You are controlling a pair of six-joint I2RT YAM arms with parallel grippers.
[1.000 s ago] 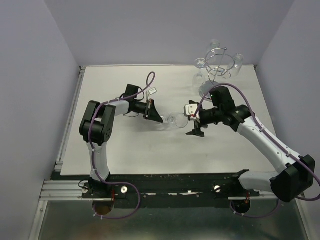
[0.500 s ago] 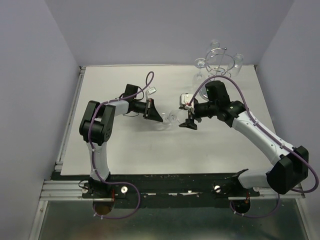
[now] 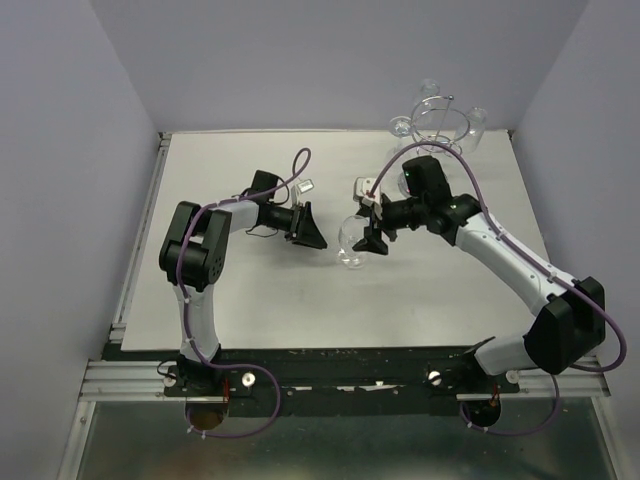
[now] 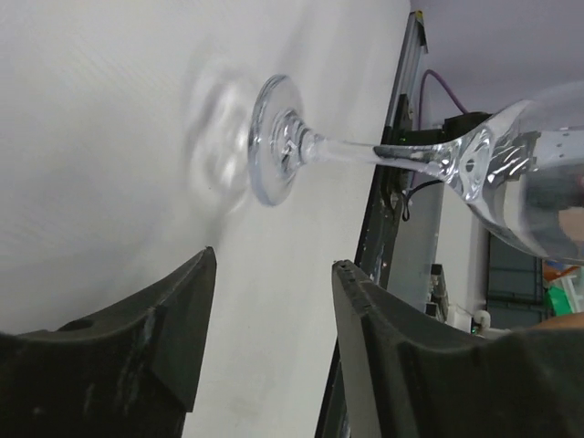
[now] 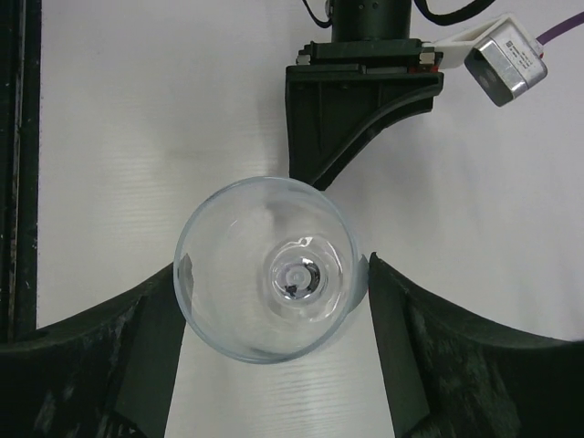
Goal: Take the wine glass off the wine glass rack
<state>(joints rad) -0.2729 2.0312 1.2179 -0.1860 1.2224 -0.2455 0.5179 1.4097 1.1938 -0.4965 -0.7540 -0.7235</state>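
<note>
A clear wine glass (image 3: 350, 246) stands upright near the table's middle. In the right wrist view I look down into its bowl (image 5: 239, 301), and my right gripper (image 5: 274, 269) is shut on it, one finger touching each side. My left gripper (image 3: 318, 232) is just left of the glass, open and empty. In the left wrist view the glass's foot (image 4: 272, 139) and stem lie beyond the open left gripper (image 4: 274, 260), apart from its tips. The chrome wine glass rack (image 3: 440, 128) stands at the back right edge.
Other glasses (image 3: 478, 125) hang on the rack behind the right arm. The left gripper's body (image 5: 360, 100) and its camera (image 5: 506, 62) sit close ahead of the held glass. Purple walls enclose the white table (image 3: 230, 300); a black rail runs along its near edge.
The left gripper opened and let go of the glass. The right gripper moved left and closed round the bowl. The glass now stands upright.
</note>
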